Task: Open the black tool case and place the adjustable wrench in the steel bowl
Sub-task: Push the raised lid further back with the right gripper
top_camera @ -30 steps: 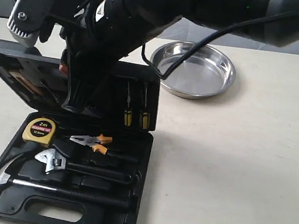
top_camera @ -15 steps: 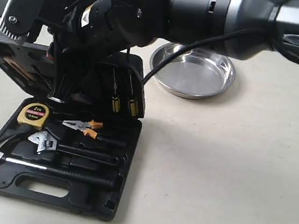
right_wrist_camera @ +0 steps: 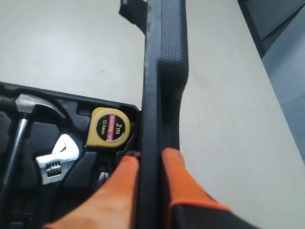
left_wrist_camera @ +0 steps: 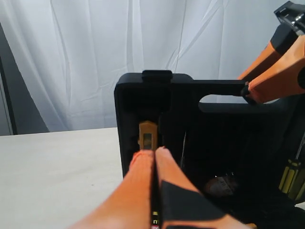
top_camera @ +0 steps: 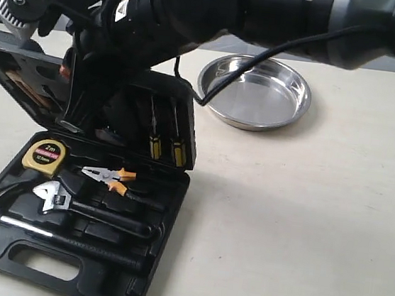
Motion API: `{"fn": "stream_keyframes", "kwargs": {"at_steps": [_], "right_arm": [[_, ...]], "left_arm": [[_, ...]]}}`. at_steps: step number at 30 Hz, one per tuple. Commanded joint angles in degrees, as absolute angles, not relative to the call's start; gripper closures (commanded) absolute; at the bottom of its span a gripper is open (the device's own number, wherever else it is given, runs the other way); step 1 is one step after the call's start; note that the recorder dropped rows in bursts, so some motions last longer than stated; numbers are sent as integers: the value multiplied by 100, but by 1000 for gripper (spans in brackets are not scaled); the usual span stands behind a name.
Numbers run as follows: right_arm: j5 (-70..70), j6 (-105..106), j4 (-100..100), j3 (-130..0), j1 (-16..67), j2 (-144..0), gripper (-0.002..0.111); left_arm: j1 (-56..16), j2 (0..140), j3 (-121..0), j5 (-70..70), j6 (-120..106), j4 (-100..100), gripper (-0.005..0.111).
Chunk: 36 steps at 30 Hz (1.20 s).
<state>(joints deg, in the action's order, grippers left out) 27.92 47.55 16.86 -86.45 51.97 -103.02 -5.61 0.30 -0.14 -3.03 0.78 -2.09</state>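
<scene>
Right gripper point(right_wrist_camera: 148, 164) clamped on the raised lid point(right_wrist_camera: 164, 57) of the tool case point(top_camera: 173, 209), orange fingers point(right_wrist_camera: 123, 188) pinching it from both sides, one on the inner face and one on the pebbled outer face. From the left wrist, the same grip visible on the lid's rim beside the cut-out handle.

Left gripper point(left_wrist_camera: 155, 164) closed, its two fingers pressed flat together and aimed at the inner face of the lid. Contact with the lid impossible to tell.

Lid standing open, leaning forward over the base. Two yellow-and-black screwdrivers point(top_camera: 166, 143) clipped inside it near its right edge.

Base of the case lying flat on the table point(top_camera: 303, 224), toward the left edge and nearer the front than the far edge.

Wrench point(top_camera: 77, 206) lying in its recess in the base, well apart from both grippers. Silver head toward the base's left edge, black handle running toward the right edge. Pliers point(top_camera: 112, 177) just beside it on the hinge side, hammer point(top_camera: 31, 228) just beside it on the handle side. Yellow tape measure point(top_camera: 44, 156) in the base's left corner by the hinge, close to the wrench head.

Steel bowl point(top_camera: 253, 97) upright near the table's far edge, just beyond the lid's right edge, bright flat bottom catching the light.
</scene>
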Motion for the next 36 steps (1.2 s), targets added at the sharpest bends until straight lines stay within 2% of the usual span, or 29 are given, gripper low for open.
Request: {"fn": "stream_keyframes", "kwargs": {"at_steps": [1, 20, 30, 36], "right_arm": [[2481, 4775, 1848, -8706, 5197, -9936, 109], [2513, 4322, 2100, -8706, 5197, -10052, 109], [2426, 4228, 2601, -8706, 4249, -10209, 109], [2412, 4228, 2545, -8706, 3989, -10462, 109]], "left_arm": [[-585, 0, 0, -290, 92, -214, 107], [-585, 0, 0, -281, 92, -214, 107], [-585, 0, 0, -281, 92, -214, 107], [-585, 0, 0, -281, 92, -214, 107]]}}
